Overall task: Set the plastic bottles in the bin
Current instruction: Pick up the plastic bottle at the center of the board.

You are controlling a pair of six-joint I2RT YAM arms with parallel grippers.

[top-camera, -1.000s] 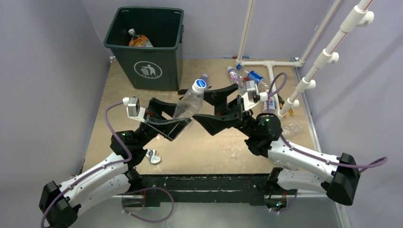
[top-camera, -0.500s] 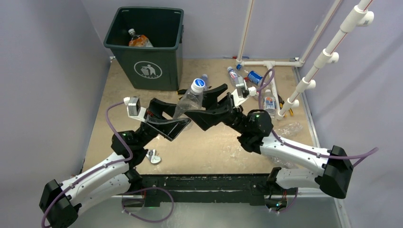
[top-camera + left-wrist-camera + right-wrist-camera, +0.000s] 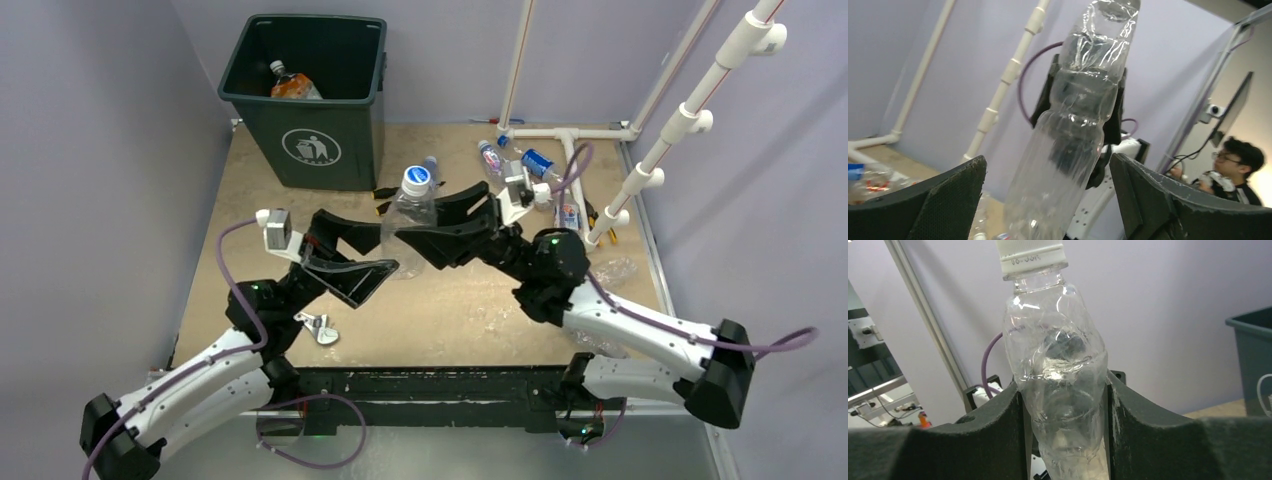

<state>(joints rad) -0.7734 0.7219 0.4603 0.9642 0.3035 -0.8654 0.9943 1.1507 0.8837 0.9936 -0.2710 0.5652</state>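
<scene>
Left pincer point(image 3: 1048, 175) has let go, jaws wide; right pincer point(image 3: 1064, 425) now clamps the bottle point(image 3: 410, 200). Handover looks done, left pincer takes it back next.

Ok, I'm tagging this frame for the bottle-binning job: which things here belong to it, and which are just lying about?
Belong to the job:
- held clear bottle, clamped in the right gripper
- bin
- bottle inside it
- loose bottles by the pipes

Just lying about:
- white pipes
- small metal piece near the left arm
</scene>
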